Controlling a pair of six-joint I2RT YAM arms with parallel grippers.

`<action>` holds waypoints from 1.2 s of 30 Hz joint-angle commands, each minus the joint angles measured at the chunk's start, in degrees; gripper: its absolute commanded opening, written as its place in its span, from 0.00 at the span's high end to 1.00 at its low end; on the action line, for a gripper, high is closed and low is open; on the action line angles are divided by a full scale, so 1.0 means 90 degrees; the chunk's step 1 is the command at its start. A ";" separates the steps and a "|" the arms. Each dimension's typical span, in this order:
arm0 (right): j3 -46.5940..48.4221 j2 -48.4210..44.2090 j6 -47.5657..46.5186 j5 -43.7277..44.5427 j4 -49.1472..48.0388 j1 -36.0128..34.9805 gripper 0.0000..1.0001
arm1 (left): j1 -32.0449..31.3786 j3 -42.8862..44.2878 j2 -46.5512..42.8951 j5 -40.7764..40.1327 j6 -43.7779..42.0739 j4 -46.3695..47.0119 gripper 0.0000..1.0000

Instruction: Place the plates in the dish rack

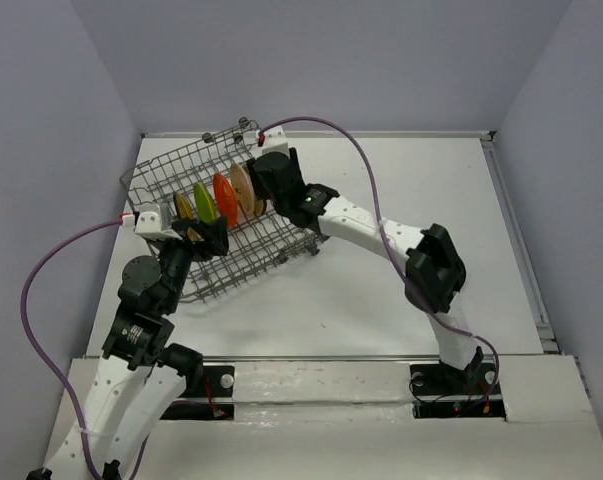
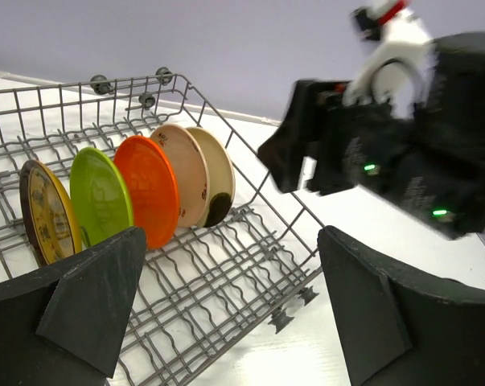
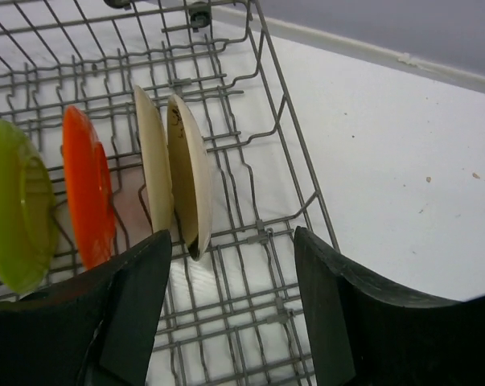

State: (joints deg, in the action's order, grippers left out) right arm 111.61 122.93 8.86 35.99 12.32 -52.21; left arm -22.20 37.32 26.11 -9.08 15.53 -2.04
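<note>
Top view: the dish rack is set at the table's far-left corner. Left wrist: five plates are racked upright, and the left gripper is spread, empty. Right wrist: the right gripper is parted, empty; no sixth plate is shown.

White desk, pale lilac walls on three sides, thin raised strip along the far edge, grey rail down the right edge, tiny dark specks on the desk.
</note>
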 commanded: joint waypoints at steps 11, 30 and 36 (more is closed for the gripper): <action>-0.7551 -0.6923 0.3573 -0.2016 -0.0259 0.2898 0.45 | -0.0239 0.0121 -0.0459 0.0052 -0.0017 0.0237 0.01; -0.9608 -0.7927 0.4367 -0.2210 0.0790 0.7382 0.43 | -0.0629 0.0121 -0.0850 -0.0104 -0.0026 0.0237 0.01; -0.9735 -0.7108 0.3900 -0.3713 -0.0076 0.7792 0.43 | -0.0688 0.0131 -0.0918 -0.0133 -0.0036 0.0237 0.01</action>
State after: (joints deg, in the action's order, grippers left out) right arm 24.62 54.54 47.37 12.95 19.81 15.88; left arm -28.03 37.32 18.70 -9.21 15.55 -2.33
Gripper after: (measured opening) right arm 0.571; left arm 0.990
